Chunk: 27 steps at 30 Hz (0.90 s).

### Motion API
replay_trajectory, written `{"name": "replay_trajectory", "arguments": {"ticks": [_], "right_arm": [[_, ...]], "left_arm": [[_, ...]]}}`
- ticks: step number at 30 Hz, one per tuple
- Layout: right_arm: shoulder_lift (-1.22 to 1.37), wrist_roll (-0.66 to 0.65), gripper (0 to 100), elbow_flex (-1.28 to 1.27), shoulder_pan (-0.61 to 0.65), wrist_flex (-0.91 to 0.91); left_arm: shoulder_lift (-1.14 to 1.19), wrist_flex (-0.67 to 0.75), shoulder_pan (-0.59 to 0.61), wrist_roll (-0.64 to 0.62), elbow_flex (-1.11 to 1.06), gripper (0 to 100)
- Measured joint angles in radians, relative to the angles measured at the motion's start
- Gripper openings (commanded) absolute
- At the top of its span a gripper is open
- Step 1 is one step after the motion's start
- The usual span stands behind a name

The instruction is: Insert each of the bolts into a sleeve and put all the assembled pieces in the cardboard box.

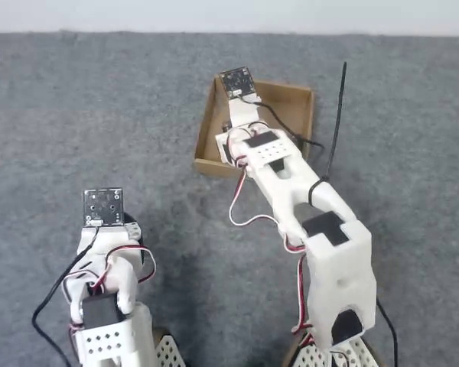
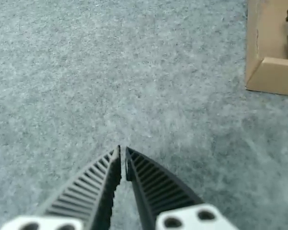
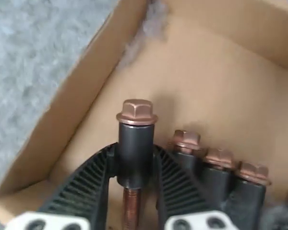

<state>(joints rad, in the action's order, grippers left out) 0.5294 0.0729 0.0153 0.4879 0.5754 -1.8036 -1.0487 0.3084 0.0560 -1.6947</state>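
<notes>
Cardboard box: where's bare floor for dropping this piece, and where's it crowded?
Bare box floor runs from the three standing assembled pieces to the far walls and the fluffy corner. Crowded around the right pincer: its held piece sits beside that row.

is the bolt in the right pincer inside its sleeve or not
Inside: the bolt head caps the black sleeve, thread poking out its other end.

Inside the cardboard box, three assembled pieces stand packed just beside the right end effector and its held piece, blocking that side; the floor toward the far corner seems free. Ahead of the left end effector, bare desk runs to the box wall.
</notes>
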Motion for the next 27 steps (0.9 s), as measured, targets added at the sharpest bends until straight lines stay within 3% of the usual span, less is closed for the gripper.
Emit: {"name": "replay_trajectory", "arguments": {"ticks": [6,16,27], "right_arm": [[0.000,0.000,16.4,0.021,0.002,0.064],[-0.017,0.002,0.2,0.031,-0.005,0.072],[-0.405,0.002,0.6,-0.281,-0.002,0.072]], "left_arm": [[0.000,0.000,0.000,0.000,0.000,1],[0.000,0.000,0.000,0.000,0.000,1],[0.000,0.000,0.000,0.000,0.000,1]]}}
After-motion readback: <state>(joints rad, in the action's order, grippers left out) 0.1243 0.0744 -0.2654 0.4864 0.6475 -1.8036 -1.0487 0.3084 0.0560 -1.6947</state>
